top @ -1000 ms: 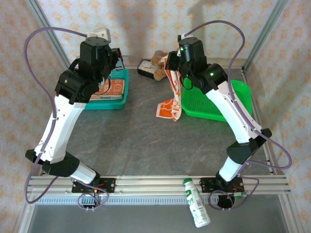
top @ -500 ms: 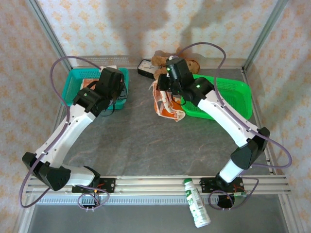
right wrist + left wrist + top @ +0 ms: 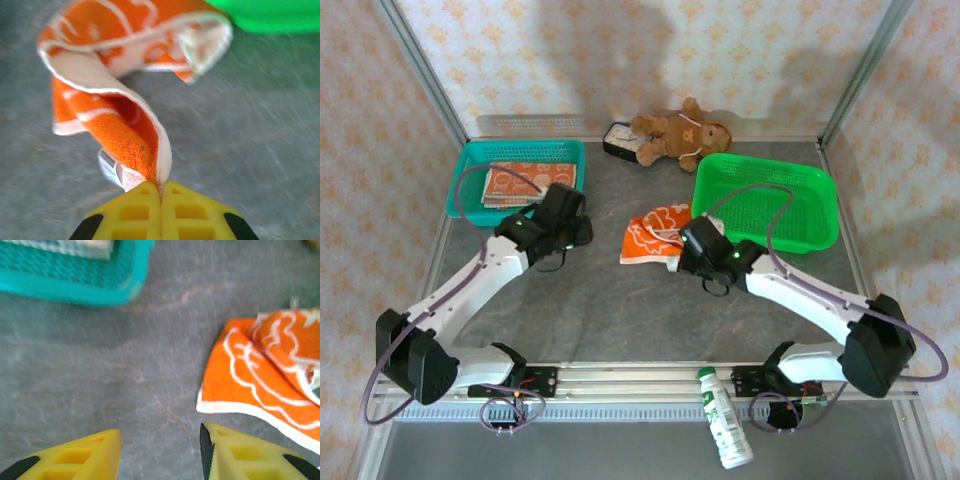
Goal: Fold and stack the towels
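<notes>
The orange towel is pinched at its edge by the right gripper, jaws closed, probably for spreading; the left gripper, at nine o'clock, is parted, empty.

no text legible anywhere, green-and-white label on the bottle by the table's near edge too small to read, orange towel bearing only white line drawings, folded towels in the teal basket too small to tell

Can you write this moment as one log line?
right jaws: shut on towel edge | left jaws: open, empty | towel: crumpled on table
</notes>
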Robot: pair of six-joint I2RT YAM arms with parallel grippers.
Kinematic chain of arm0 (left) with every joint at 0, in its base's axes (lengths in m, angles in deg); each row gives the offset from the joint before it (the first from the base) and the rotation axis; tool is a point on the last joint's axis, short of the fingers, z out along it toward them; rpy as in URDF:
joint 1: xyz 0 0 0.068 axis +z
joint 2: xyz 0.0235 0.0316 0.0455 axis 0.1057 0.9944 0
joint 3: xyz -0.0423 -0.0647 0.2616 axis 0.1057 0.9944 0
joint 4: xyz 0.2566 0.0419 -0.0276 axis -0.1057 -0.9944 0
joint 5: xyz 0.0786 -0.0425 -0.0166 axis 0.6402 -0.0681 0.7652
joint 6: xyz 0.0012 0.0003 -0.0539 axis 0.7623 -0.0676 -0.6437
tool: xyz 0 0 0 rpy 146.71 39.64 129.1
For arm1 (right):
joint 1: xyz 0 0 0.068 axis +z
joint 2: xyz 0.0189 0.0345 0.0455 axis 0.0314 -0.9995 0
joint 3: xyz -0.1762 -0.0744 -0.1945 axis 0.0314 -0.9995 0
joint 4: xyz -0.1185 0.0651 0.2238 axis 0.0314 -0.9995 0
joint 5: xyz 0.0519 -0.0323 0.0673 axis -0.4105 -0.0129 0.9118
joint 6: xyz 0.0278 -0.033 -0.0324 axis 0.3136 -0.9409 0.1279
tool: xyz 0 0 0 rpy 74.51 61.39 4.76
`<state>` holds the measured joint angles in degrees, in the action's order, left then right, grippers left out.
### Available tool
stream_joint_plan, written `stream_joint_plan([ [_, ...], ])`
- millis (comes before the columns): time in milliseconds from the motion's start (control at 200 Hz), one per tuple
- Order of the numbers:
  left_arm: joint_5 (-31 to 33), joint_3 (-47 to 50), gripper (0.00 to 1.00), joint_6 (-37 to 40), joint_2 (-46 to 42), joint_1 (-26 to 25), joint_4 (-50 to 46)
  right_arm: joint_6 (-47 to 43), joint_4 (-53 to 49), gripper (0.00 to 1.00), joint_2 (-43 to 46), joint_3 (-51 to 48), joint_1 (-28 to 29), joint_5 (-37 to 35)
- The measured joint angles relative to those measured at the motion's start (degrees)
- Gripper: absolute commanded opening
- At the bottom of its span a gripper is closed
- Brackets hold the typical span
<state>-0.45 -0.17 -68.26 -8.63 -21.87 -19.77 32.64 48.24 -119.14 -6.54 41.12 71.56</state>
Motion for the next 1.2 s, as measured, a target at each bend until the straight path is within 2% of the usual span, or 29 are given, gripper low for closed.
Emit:
stream_joint_plan([
  [135, -0.92, 3.76, 0.44, -3.41, 4.61, -6.05, 4.81, 2.75, 0.76, 0.00, 2.40, -6.05, 0.00, -0.22],
  [265, -1.40, 5.25, 0.40, -4.96, 11.13, -9.66, 8.90, 3.91, 1.31, 0.00, 2.43, -7.13, 0.00, -0.26],
  [565, -0.55, 3.17, 0.38, -5.09, 24.09, -10.62, 13.40, 4.17, 2.71, 0.00, 2.43, -7.06, 0.02, -0.35],
  [1011, 1.81, -2.89, 0.36, -2.12, 32.00, -11.45, 14.38, 4.17, 2.80, 0.00, 2.43, -7.06, 0.00, -0.33],
  [1101, 2.25, -3.30, 0.28, -1.81, 33.48, -11.45, 14.34, 4.17, 2.82, 0.00, 2.43, -7.06, 0.00, -0.33],
  [1191, 2.95, -3.54, 0.10, -1.33, 33.59, -11.45, 13.90, 4.17, 2.82, 0.00, 2.38, -6.91, 0.00, -0.26],
  [1201, 2.99, -3.54, 0.05, -1.29, 33.59, -11.45, 13.84, 4.15, 2.82, 0.00, 2.36, -6.86, 0.00, -0.24],
])
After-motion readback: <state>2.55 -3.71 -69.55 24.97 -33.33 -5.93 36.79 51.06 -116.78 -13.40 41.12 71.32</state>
